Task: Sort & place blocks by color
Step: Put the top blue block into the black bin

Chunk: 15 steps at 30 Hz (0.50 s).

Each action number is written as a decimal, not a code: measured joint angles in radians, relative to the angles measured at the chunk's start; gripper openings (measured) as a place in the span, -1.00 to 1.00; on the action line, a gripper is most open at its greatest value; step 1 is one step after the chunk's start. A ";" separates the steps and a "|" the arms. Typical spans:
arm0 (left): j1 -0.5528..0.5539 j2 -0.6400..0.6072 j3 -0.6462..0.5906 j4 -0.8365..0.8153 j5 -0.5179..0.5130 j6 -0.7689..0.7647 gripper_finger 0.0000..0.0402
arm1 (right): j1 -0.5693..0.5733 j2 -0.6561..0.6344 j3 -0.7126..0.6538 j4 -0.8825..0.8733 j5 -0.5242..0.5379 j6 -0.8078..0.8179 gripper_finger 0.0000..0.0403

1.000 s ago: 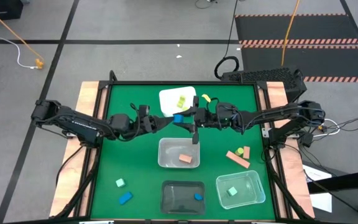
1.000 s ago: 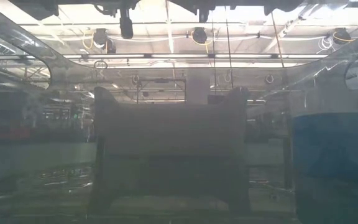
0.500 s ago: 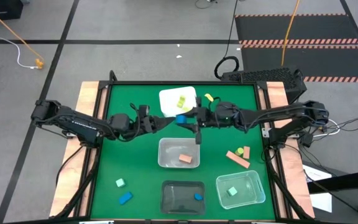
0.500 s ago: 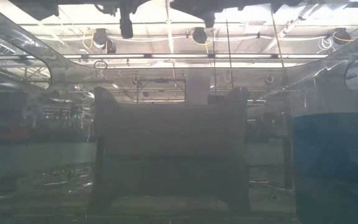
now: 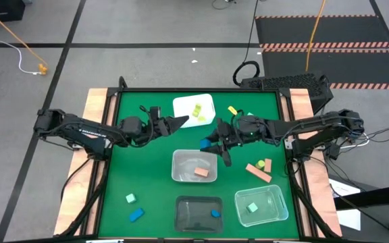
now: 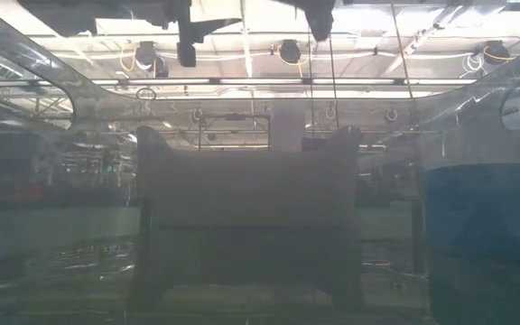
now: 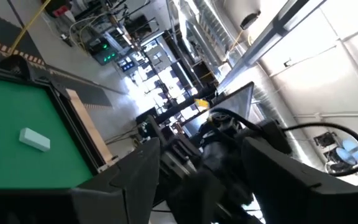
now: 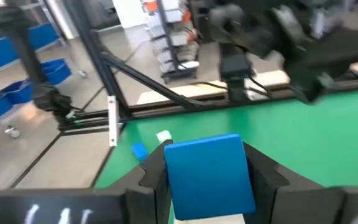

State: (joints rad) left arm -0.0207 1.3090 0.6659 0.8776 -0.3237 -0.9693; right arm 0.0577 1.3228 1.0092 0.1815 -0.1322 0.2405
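Note:
My right gripper (image 5: 209, 144) is shut on a blue block (image 5: 205, 144), which also shows in the right wrist view (image 8: 210, 171), just beyond the far rim of the clear tub (image 5: 179, 169) at mid table. My left gripper (image 5: 179, 121) is open and empty beside the white tub (image 5: 181, 106), left of the blue block. On the table lie a mint block (image 5: 131, 198), a blue block (image 5: 136, 214), salmon blocks (image 5: 257, 171) and a yellow block (image 5: 233, 110). My right gripper pinches the blue block by two opposite sides (image 8: 173, 177) between its two fingers (image 8: 151, 183). The fingers come from the table's right, roughly level. The block is lifted clear of the table, with its broad face toward the wrist camera.
The white tub holds yellow-green blocks (image 5: 196, 111). The clear mid tub holds a salmon block (image 5: 202, 173). A dark tub (image 5: 181, 216) at the near edge holds a blue block (image 5: 215, 213). A clear tub (image 5: 277, 206) at the near right holds a mint block (image 5: 252, 208).
My right gripper has carried the blue block from beside the white tub toward the table's near edge and a little right, up to the clear tub's far rim. My left gripper has drawn back from the block slightly toward the far side.

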 joint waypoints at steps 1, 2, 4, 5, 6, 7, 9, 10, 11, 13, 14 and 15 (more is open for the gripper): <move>0.000 0.000 0.000 0.000 0.000 0.000 0.16 | 0.015 0.000 0.000 0.011 0.000 -0.008 -0.40; -0.001 0.000 0.000 0.000 0.000 0.001 0.17 | 0.029 0.000 0.000 0.022 0.001 -0.017 -0.39; -0.007 0.000 0.000 -0.012 0.000 0.008 0.18 | 0.057 0.000 0.000 0.030 0.012 -0.022 -0.39; -0.010 0.000 0.000 -0.020 0.000 0.016 0.17 | 0.072 0.000 0.000 0.030 0.034 -0.019 -0.39; -0.015 0.000 0.000 -0.027 0.000 0.026 0.17 | 0.088 0.001 0.000 0.029 0.057 -0.011 -0.39; -0.019 0.000 0.000 -0.031 0.000 0.029 0.16 | 0.104 0.001 0.000 0.029 0.084 0.007 -0.40; -0.024 0.000 0.000 -0.045 0.001 0.027 0.15 | 0.137 0.001 0.000 0.032 0.130 0.053 -0.41; -0.028 0.000 0.000 -0.058 0.004 0.026 0.14 | 0.155 0.001 0.000 0.035 0.142 0.073 -0.41; -0.027 0.000 0.000 -0.074 0.015 0.026 0.14 | 0.173 0.001 0.000 0.038 0.156 0.091 -0.41; -0.027 0.000 0.000 -0.105 0.053 0.014 0.14 | 0.210 0.010 0.000 0.047 0.179 0.129 -0.40; -0.027 0.000 0.000 -0.120 0.083 -0.003 0.14 | 0.230 0.019 0.000 0.062 0.200 0.154 -0.40; -0.029 0.000 0.000 -0.137 0.114 -0.028 0.14 | 0.255 0.035 0.000 0.081 0.225 0.183 -0.40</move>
State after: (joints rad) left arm -0.0499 1.3087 0.6655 0.7410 -0.2094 -0.9970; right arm 0.3123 1.3573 1.0096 0.2626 0.0930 0.4234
